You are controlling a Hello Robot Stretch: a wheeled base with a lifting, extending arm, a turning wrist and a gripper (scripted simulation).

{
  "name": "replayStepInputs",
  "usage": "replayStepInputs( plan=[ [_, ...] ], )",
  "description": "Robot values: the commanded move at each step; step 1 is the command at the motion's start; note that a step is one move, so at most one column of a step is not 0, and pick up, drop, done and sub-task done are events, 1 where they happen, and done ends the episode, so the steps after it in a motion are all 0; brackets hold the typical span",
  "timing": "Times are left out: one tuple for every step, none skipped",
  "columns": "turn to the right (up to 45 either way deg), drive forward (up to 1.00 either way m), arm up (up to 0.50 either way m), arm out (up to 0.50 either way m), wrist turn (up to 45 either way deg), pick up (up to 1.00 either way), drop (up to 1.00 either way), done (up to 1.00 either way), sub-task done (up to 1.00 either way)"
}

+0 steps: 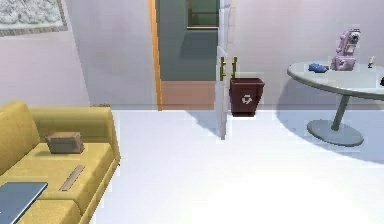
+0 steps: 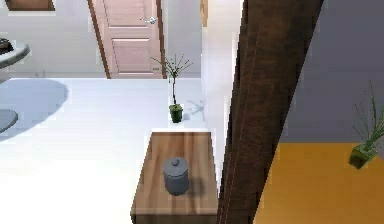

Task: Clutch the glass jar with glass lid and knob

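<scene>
The jar (image 2: 176, 175) has a squat grey-blue body, a rounded lid and a small knob on top. It stands upright near the middle of the brown wooden bench (image 2: 160, 150). The end effector's state cannot be told

Arm, wrist and gripper pose: cannot tell from these views. Dark brown upright slab (image 2: 272, 100) right of middle in the arm side view runs from the bottom edge to the top edge and widens upward. It is wood-toned and near the camera, and reads as a door edge or panel, not the arm bar.
</scene>
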Motion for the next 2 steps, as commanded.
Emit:
replayStepInputs(
  plan=[
    [0.0,0.0,0.5,0.0,0.0,0.0,0.0,0.0,0.0],
    [0.0,0.0,0.14,0.0,0.0,0.0,0.0,0.0,0.0]
  ],
)
